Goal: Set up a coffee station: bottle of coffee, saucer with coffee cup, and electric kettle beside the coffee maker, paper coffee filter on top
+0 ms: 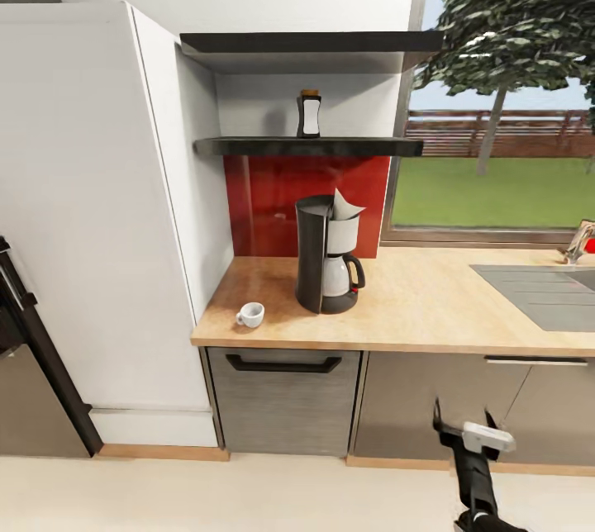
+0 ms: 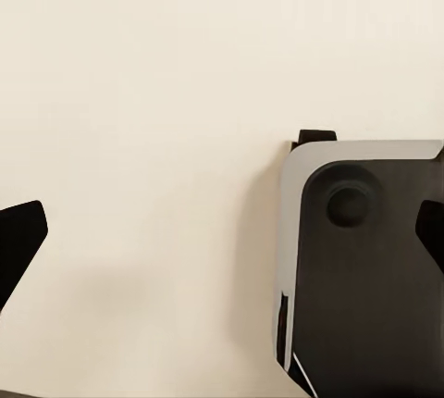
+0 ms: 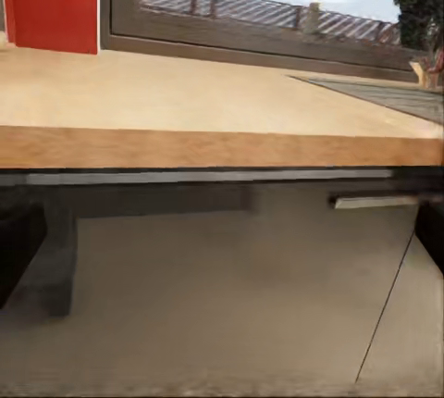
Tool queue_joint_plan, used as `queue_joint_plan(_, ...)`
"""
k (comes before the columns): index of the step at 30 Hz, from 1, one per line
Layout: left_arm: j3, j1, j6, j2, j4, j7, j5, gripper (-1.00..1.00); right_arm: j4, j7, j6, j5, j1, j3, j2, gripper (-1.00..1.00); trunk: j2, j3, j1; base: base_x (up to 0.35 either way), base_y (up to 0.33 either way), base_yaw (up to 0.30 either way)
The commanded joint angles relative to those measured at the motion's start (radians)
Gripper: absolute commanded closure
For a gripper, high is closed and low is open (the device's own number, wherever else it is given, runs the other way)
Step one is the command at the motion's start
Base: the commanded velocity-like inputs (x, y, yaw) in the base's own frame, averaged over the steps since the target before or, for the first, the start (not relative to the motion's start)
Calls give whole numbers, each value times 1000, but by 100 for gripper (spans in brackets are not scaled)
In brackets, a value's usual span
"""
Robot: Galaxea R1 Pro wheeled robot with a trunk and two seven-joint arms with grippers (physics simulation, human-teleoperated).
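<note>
The coffee maker [image 1: 325,258] stands on the countertop [image 1: 421,305] against the red backsplash, with a white paper coffee filter [image 1: 345,206] sticking out of its top. Left of it, near the front edge, sits the coffee cup [image 1: 250,314]. The bottle of coffee [image 1: 310,114] stands upright on the kitchen shelf [image 1: 248,147] above the machine. My right gripper [image 1: 464,422] is open and empty, low in front of the cabinets, below the countertop's edge [image 3: 222,146]. My left gripper [image 2: 222,236] is open over bare beige floor. The saucer and electric kettle are out of view.
A grey sink [image 1: 537,294] is set into the countertop at the right, under a window. A drawer front with a black handle [image 1: 283,363] is below the cup. A tall white cabinet [image 1: 91,210] and a dark appliance [image 1: 25,334] stand at the left. A second black board [image 1: 310,41] hangs higher.
</note>
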Motion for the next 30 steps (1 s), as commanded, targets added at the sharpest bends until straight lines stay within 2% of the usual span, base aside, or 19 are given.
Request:
queue_joint_plan(1, 5, 0, -4, 0, 1, 1, -3, -100, 0, -7, -2, -5, 8, 11, 0, -100, -1, 0, 0, 0, 0, 0)
queue_joint_plan(8, 5, -1, -4, -1, 0, 1, -2, -100, 2, -20, -2, -3, 126, 12, 2, -100, -1, 0, 0, 0, 0, 0)
queue_joint_plan(12, 6, -2, -4, 1, 0, 1, -2, -100, 3, -11, -2, -3, 163, 13, 3, -100, -1, 0, 0, 0, 0, 0)
queue_joint_plan(14, 6, -3, -4, 1, 0, 2, -2, -100, 2, 14, 90, -4, 170, 13, 3, -100, -1, 0, 0, 0, 0, 0)
queue_joint_plan(15, 6, -3, -4, 1, 0, 2, -2, -100, 1, 50, 164, -5, 172, 12, 3, -100, -1, 0, 0, 0, 0, 0)
queue_joint_plan(16, 6, -3, -4, 2, 0, 2, -1, -100, 0, 102, 242, -6, 175, 12, 3, -100, -1, 0, 0, 0, 0, 0)
queue_joint_plan(18, 7, -5, -3, 1, 0, 2, -1, -100, -1, 246, 397, -10, 176, 9, 4, -100, -1, 0, 0, 0, 0, 0)
queue_joint_plan(19, 7, -5, -3, 1, 0, 2, -1, -100, -2, 285, 433, -11, 176, 8, 4, -100, -1, 0, 0, 0, 0, 0)
queue_joint_plan(22, 8, -6, -3, 1, -1, 3, 3, -100, -2, 479, 620, -15, 177, 6, 1, -100, -1, 0, 0, 0, 0, 0)
queue_joint_plan(25, 8, -6, -3, -1, -23, 3, 3, -100, -2, 501, 643, -15, 177, 6, -2, -100, -1, 0, 0, 0, 0, 0)
queue_joint_plan(30, 7, -5, -3, 0, -110, 0, 1, -100, -3, 511, 653, -18, 178, 4, 3, -100, -1, 0, 0, 0, 0, 0)
